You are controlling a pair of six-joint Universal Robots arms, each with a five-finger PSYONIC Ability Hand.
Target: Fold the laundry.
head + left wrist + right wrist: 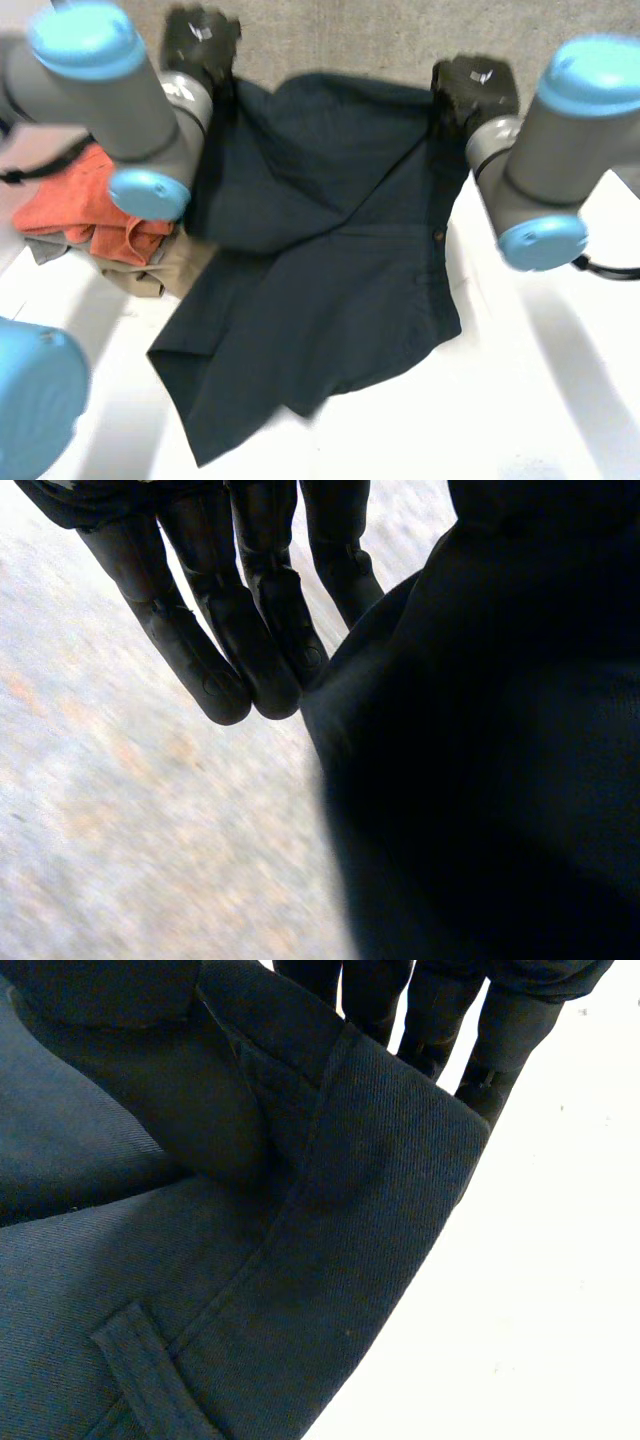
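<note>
Navy garment (320,290) in the middle of the white table (560,400), near part lying flat with a pointed corner toward the near left, far part lifted clear of the surface. Looks like trousers or shorts: button (437,235) on the right side, belt loop (150,1370) below the waistband (400,1160). Held up by the far edge, one corner per hand, probably to let the cloth hang straight before laying it down for a first fold. Left hand (200,40) at the far left corner, fingers (250,660) straight and close together, cloth hanging right beside them and seemingly nipped against the thumb. Right hand (472,85) at the far right corner, fingers (430,1020) behind the waistband, cloth wrapped over their tips and gripped there by the look of it. To the left, just beside the garment and partly under the left arm, a crumpled orange cloth (70,205) on a tan one (160,265), likely waiting their turn. Folding proper not yet begun.
</note>
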